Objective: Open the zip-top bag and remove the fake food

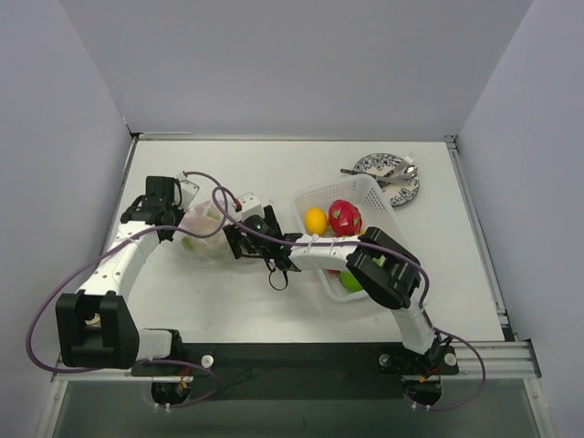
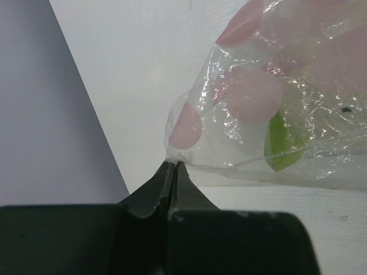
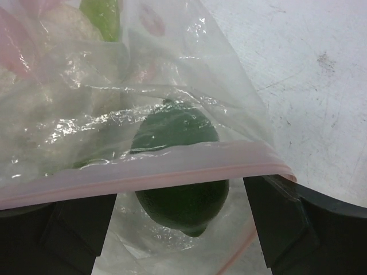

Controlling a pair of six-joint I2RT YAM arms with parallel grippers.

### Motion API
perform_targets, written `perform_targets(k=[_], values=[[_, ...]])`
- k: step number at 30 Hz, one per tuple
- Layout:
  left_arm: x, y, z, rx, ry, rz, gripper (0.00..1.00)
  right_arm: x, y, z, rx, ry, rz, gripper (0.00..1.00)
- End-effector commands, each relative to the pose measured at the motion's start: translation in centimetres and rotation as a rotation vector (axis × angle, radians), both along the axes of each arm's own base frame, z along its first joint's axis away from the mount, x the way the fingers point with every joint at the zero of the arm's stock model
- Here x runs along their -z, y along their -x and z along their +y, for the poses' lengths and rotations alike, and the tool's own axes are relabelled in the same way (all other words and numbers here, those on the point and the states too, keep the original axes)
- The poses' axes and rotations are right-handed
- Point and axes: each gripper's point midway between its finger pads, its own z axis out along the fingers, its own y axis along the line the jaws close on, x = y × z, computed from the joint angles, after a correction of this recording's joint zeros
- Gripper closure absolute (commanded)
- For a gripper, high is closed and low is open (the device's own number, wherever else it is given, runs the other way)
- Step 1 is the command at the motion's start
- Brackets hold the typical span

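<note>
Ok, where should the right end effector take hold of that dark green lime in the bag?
Across the lime's broad middle, coming straight in through the mouth under the pink zip strip of the zip-top bag. It lies centred between the right end effector's open fingers.

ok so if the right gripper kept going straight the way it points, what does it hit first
The right gripper would likely meet the pink zip strip of the zip-top bag first, stretched across its open fingers, then the dark green lime just behind it. Depth is unclear.
</note>
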Motion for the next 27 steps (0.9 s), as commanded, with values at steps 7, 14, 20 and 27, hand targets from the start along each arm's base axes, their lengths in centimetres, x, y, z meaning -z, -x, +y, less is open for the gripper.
perform_targets(k=[7, 14, 20, 27], values=[[-2.6, -0.8, -0.9, 0.001, 0.048, -0.073, 1.0, 1.1, 1.3, 1.7, -0.061, -0.058, 0.115, 0.23], [-8.8, -1.7, -4.7, -0.001, 0.291, -0.143, 1.0, -3.9, 3.6, -0.4, -0.06, -0.188, 0.108, 0.38], [-11.9, -3.7, -5.5, -0.011, 0.344, -0.214, 1.0, -8.0, 6.7, -4.1, -0.06, -0.257, 0.132, 0.39], [-11.8, -3.6, -7.5, 0.017, 0.385, -0.197, 1.0, -9.7, 6.8, -11.4, 0.102, -0.216, 0.109, 0.38]])
